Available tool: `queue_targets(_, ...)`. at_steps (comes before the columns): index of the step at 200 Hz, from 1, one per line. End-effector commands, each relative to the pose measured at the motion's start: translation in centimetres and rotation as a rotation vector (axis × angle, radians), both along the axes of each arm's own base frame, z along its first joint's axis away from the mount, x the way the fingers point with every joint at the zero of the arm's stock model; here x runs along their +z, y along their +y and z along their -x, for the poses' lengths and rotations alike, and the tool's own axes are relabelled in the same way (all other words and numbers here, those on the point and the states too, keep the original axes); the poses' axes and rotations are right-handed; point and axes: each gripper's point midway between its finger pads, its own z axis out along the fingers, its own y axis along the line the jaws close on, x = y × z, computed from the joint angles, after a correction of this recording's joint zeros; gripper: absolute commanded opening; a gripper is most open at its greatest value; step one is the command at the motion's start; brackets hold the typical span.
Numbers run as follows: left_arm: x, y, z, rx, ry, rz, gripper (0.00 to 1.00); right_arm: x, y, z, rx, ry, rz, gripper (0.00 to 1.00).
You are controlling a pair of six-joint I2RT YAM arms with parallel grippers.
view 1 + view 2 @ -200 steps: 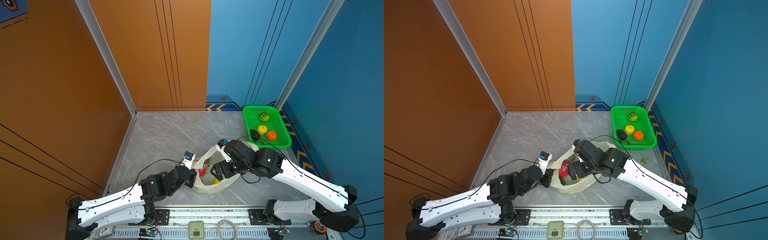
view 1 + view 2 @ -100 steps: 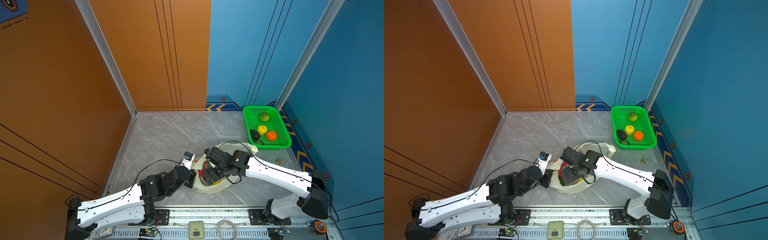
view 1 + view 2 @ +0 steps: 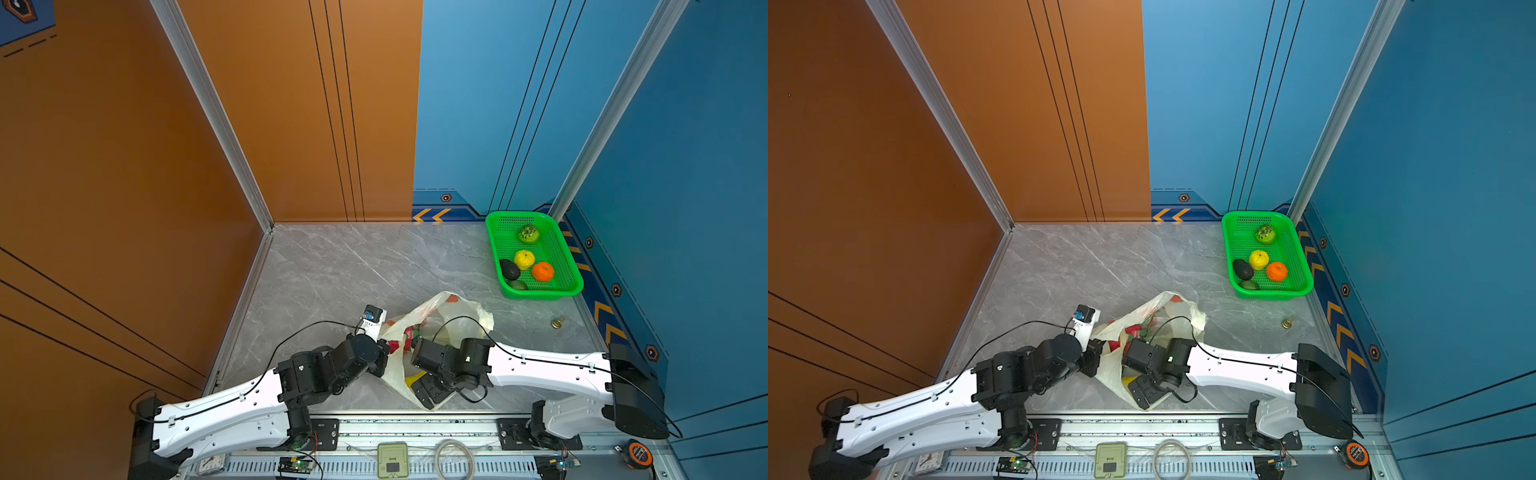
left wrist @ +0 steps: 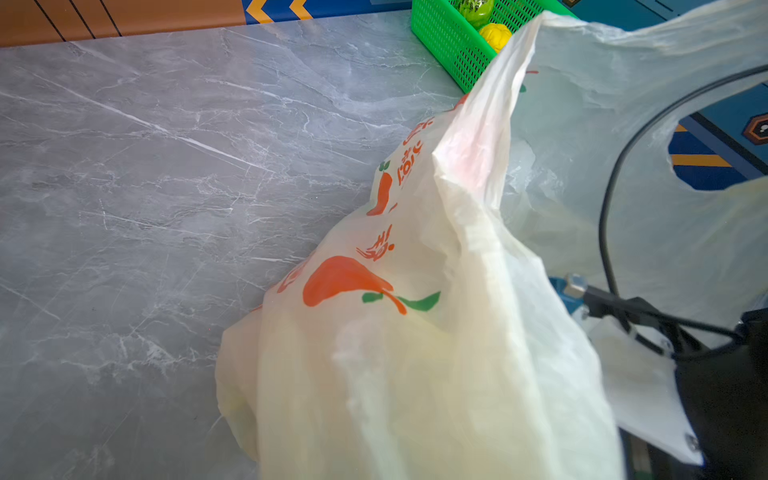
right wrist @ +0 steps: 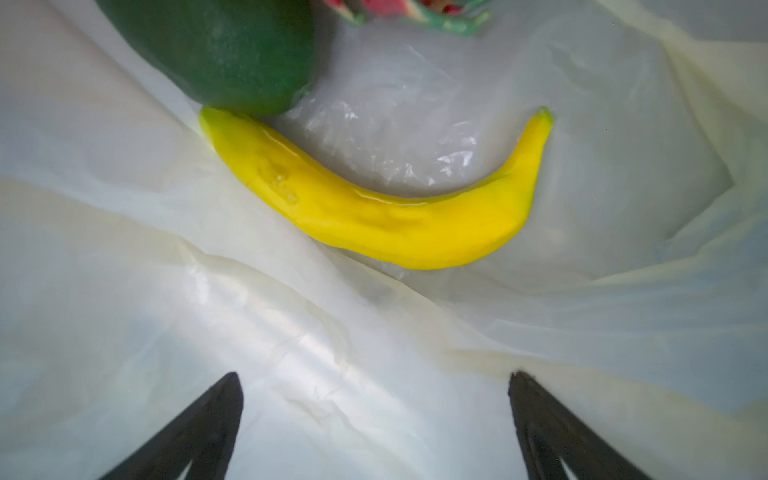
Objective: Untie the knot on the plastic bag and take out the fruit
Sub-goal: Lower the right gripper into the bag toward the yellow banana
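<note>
Crinkly plastic bag [image 4: 415, 374], glossy banana [image 5: 395, 224], smooth stone table [image 4: 166, 166]

Tips of left claw [image 3: 383, 362] disappearing into fold of plastic bag [image 3: 457, 311] in both top views. In right wrist view, fingers of right claw [image 5: 374, 374] running off frame edge, bases cut. Frame edge cropping avocado [image 5: 224, 50]; dragon fruit [image 5: 399, 8] showing only as sliver. In top view, banana [image 3: 413, 379] lying mostly under bag film and right arm [image 3: 540, 368]. Left wrist frame cutting green basket [image 4: 449, 37]. Small brass-coloured item [image 3: 557, 323] on worktop [image 3: 353, 270] reading too small to name.
</note>
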Motion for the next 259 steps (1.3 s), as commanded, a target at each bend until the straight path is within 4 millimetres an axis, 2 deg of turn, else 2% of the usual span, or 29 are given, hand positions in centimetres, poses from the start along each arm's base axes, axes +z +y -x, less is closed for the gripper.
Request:
queue_targets(1, -1.1, 1.0, 0.1, 0.023, 0.016, -0.039, 0.0, -0.9, 1.4, 0.6, -0.029, -0.005, -0.018, 1.0)
queue_targets(16, -1.5, 1.3, 0.6, 0.011, 0.031, -0.052, 0.0, -0.6, 2.2, 0.1, -0.045, -0.027, -0.032, 1.0)
queue_targets(38, -2.0, 2.0, 1.4, -0.021, 0.051, -0.079, 0.0, 1.2, 3.0, -1.2, -0.075, -0.077, -0.076, 1.0)
queue_targets(73, -3.0, 2.7, 2.7, -0.077, 0.076, -0.078, 0.0, 2.0, 2.7, -3.2, -0.094, -0.122, -0.061, 1.0)
queue_targets(94, -3.4, 2.6, 3.2, -0.098, 0.092, -0.069, 0.0, 1.7, 3.2, -3.5, -0.056, -0.123, -0.04, 1.0)
queue_targets(124, -3.5, 2.4, 3.5, -0.115, 0.101, -0.068, 0.0, 0.6, 4.1, -2.7, 0.032, -0.107, 0.017, 1.0)
queue_targets(194, -3.0, 2.6, 3.3, -0.105, 0.083, -0.06, 0.0, -3.0, 3.2, -2.1, 0.163, -0.152, 0.186, 1.0)
queue_targets(215, -2.9, 2.6, 3.2, -0.105, 0.079, -0.059, 0.0, -3.8, 2.7, -3.1, 0.149, -0.198, 0.235, 1.0)
queue_targets(259, -3.2, 2.5, 3.5, -0.117, 0.091, -0.055, 0.0, -3.0, 2.0, -6.0, -0.034, -0.24, 0.192, 0.97)
